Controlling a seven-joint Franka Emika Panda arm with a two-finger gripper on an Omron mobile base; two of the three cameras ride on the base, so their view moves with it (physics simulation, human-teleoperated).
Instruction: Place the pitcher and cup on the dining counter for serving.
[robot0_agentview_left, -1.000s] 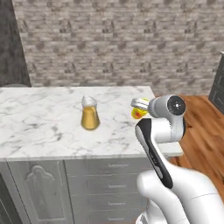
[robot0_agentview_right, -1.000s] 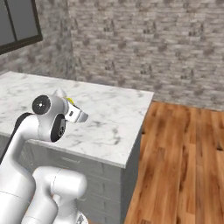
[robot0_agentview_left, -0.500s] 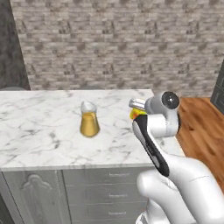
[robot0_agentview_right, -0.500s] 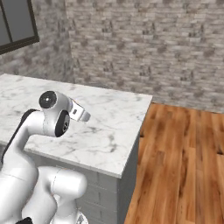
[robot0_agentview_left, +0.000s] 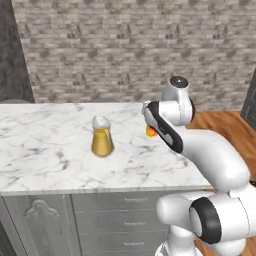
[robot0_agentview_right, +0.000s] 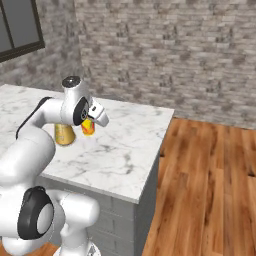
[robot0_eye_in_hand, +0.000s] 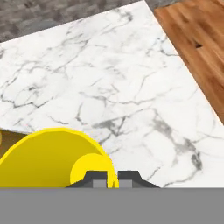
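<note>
Hand view: end effector (robot0_eye_in_hand: 106, 178) clamped on cup (robot0_eye_in_hand: 52, 157) rim, left base view: pitcher (robot0_agentview_left: 102, 136) standing on dining counter (robot0_agentview_left: 45, 155)

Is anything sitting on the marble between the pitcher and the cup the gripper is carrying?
No. In the left base view, only bare marble of the dining counter lies between the pitcher and the cup, gripped in the gripper.

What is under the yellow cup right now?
Under the cup lies bare marble of the dining counter; the jaws are shut on its rim. The pitcher stands beside it. The cup's base is just above the counter.
</note>
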